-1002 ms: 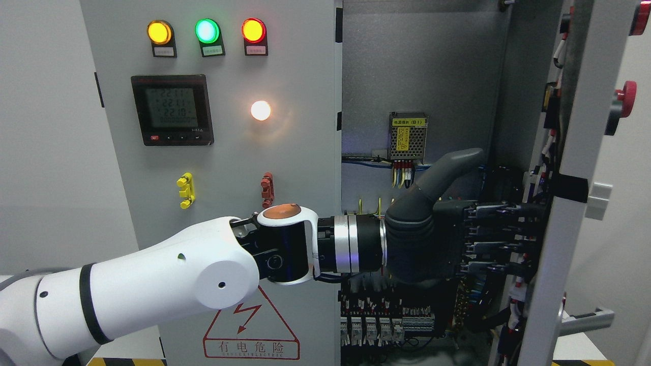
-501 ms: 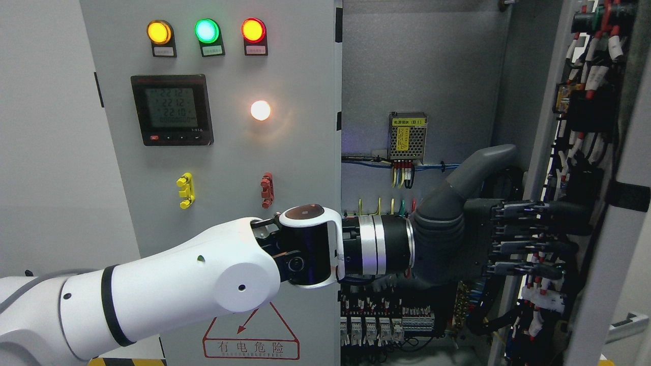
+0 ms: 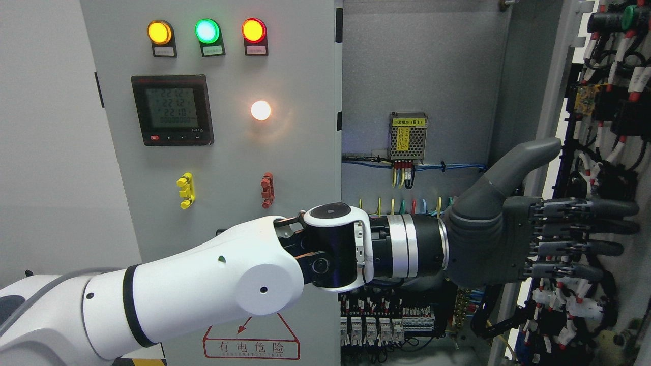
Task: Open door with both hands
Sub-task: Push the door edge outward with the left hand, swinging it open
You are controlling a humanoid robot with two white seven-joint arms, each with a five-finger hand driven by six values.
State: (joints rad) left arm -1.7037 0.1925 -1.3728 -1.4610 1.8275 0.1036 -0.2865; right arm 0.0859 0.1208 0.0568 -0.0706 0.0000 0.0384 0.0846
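— What surrounds the cabinet?
— A plain white wall [image 3: 46,152] on the left. The closed grey door [image 3: 229,162] carries three lamps [image 3: 206,31] in amber, green and red, one meter [image 3: 172,110], one white light [image 3: 260,110].
— And the hand?
— The left hand [image 3: 513,244], fingers [image 3: 585,229] straight and holding nothing, reaches toward the wired right door [image 3: 610,152], swung wide open.

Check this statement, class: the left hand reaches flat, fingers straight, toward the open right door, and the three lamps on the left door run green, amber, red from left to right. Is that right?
Not quite. The head view shows the lamps running amber, green, red from left to right. The rest holds: the left hand reaches flat, fingers straight, toward the open right door.
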